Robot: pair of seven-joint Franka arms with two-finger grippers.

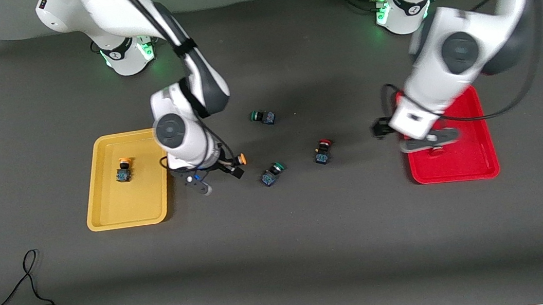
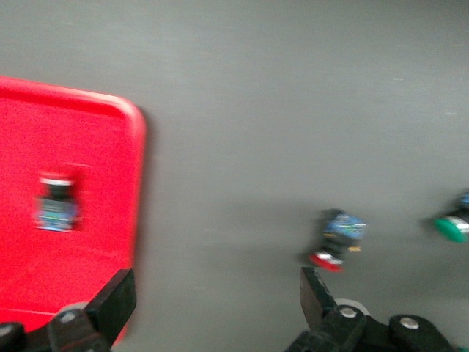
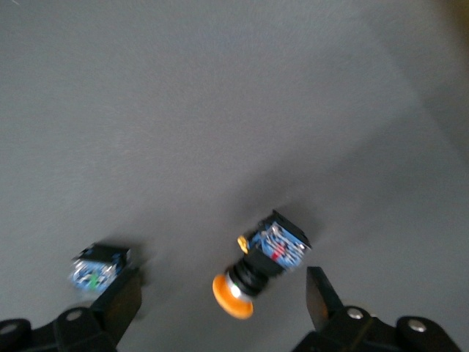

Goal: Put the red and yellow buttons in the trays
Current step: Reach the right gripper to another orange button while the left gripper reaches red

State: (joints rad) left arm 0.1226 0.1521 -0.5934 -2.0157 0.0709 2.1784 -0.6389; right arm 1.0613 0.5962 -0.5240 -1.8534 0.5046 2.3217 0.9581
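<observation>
No readable text, brand name or number shows in any view. The round emblems on the arm bases (image 1: 126,50) are too small to make out, perhaps a maker's mark. The buttons' bodies carry tiny markings, seen on the one in the yellow tray (image 1: 122,172), that cannot be read.

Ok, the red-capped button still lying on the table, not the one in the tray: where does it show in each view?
Front view: the red-capped button lies on the table between the red tray and a green-capped button.
Left wrist view: it lies on the table, apart from the red tray's rim.
Right wrist view: not in it.
Shared landmark: the red tray, in the front and left wrist views only.
</observation>
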